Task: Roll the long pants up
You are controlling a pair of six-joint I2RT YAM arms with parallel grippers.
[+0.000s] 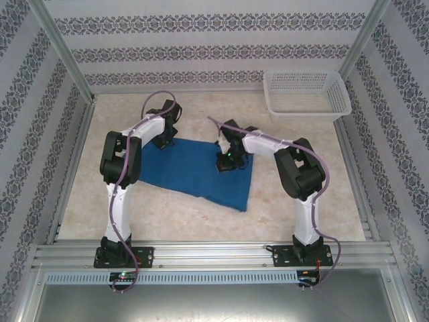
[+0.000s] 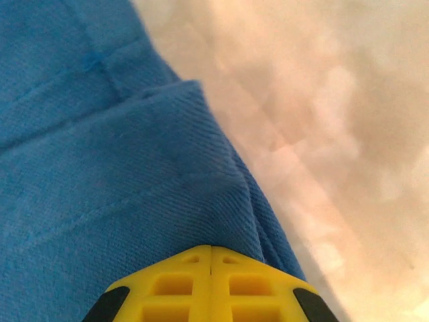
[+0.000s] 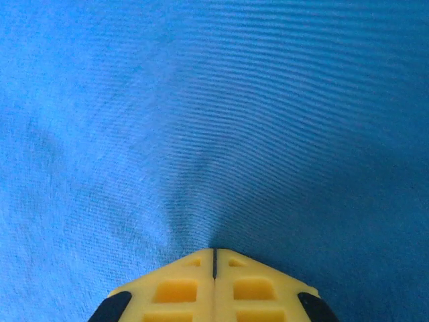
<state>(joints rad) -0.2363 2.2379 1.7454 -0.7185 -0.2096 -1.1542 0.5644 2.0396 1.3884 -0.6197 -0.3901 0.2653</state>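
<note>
Left fingers (image 2: 191,272) are pressed flat together. They are yellow plastic with square cut-outs and black pads at the sides. A folded edge of the long pants (image 2: 120,174) runs straight into the tips, so a pinch of cloth is gripped there. Right fingers (image 3: 194,272) are the same make and also pressed together. Fine creases in the cloth fan out from the tips. It looks like a small pinch of fabric is caught, though the bite itself is hidden under the tips.

The long pants are royal-blue soft woven cloth with a fine diagonal rib; stitched seam lines and a hem fold show in the left wrist view. In the top view the long pants (image 1: 194,173) lie flat on the table (image 1: 201,218) as a rough four-sided sheet, mid-table between the arms, with the near-right corner pointed. The table top is pale beige, marbled and smooth. A white plastic mesh basket (image 1: 307,94), rectangular, sits at the far right corner, well apart from the cloth.

Left arm (image 1: 120,168) is white and black. It rises from its base, elbow bent, forearm reaching inward, wrist down at the cloth's far-left edge. Right arm (image 1: 301,174) mirrors that pose: elbow high, forearm reaching left, wrist down on the cloth's far-right part.
</note>
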